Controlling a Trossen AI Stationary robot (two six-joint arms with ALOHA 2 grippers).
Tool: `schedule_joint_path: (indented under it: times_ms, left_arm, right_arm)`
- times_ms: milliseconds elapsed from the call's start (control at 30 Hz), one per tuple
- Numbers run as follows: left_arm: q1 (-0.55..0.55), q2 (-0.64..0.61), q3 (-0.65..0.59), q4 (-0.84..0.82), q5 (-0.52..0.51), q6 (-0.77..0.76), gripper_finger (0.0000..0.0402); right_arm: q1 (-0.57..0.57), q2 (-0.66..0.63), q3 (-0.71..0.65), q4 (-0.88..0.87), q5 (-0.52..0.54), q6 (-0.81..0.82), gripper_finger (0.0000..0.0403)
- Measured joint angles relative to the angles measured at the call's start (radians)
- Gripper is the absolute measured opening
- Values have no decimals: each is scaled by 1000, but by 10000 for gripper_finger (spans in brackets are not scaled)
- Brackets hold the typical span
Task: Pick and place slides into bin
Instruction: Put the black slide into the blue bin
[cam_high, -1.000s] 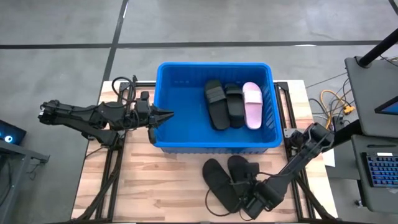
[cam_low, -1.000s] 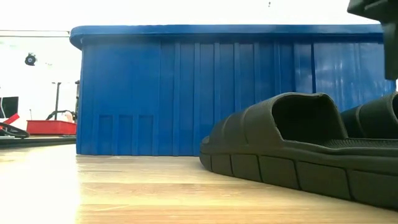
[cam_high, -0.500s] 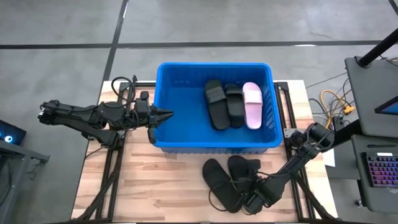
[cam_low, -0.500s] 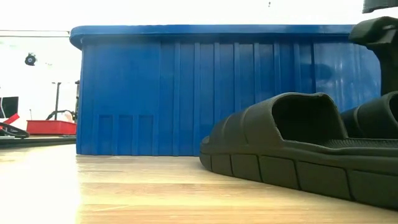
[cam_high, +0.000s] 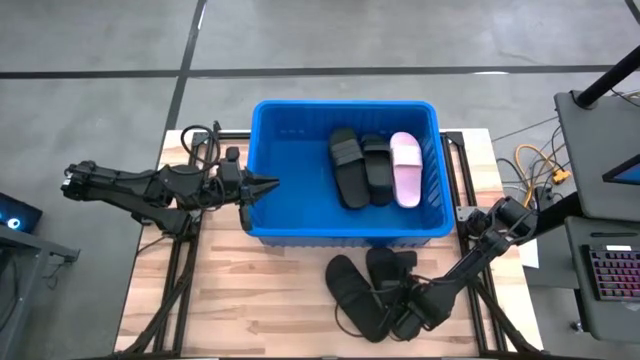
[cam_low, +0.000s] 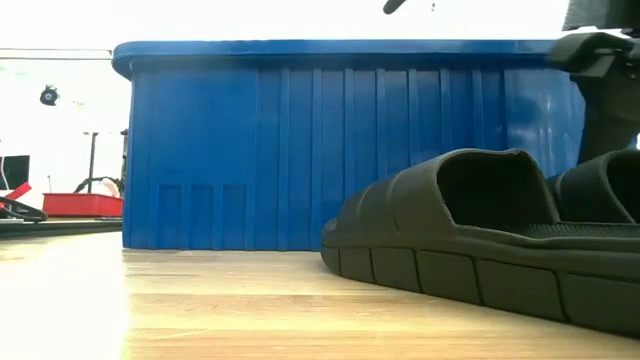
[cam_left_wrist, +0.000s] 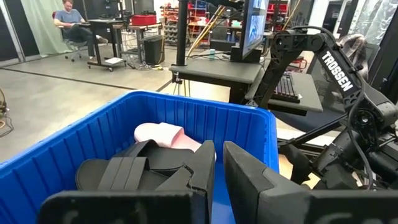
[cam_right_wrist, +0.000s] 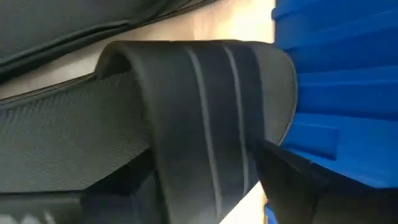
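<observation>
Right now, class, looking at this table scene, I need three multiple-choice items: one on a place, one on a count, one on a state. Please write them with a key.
1. Where is the pale pink rubber slide?
A. on the wooden table
B. inside the large bright blue plastic bin
C. on the floor

2. How many matte black rubber slides lie on the wooden table in front of the bin?
A. two
B. none
C. five

3. How is the left end effector?
A. shut on a slide
B. wide open
C. shut, holding nothing

Key: 1 B, the high view shows it beside two black slides within the blue walls. 2 A, a pair lies there, with the right end effector at the second one. 3 C, its fingers meet over the bin's rim.
</observation>
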Motion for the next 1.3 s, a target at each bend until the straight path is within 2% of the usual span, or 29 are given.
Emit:
schedule_joint_path:
  times_ms: [133,367,400,533,800,967,1300]
  left_arm:
    - [0,0,0,0,0,4,20]
    - [0,0,0,0,0,6,20]
    - [0,0,0,0,0,7,20]
    - [0,-3,0,1,0,8,20]
    - [0,-4,0,0,0,8,20]
    - [0,-4,0,1,0,8,20]
    - [0,-4,0,2,-9,9,20]
  right_arm:
    - [0,0,0,7,-9,5,178]
    - [-1,-1,0,9,-77,10,29]
    - [-1,-1,1,9,-85,9,21]
    - [-1,-3,18,-27,-132,15,13]
    - [0,-14,167,-306,-146,20,10]
    - [0,-49,243,-296,-86,26,10]
    - [-61,-125,445,-284,-81,-48,9]
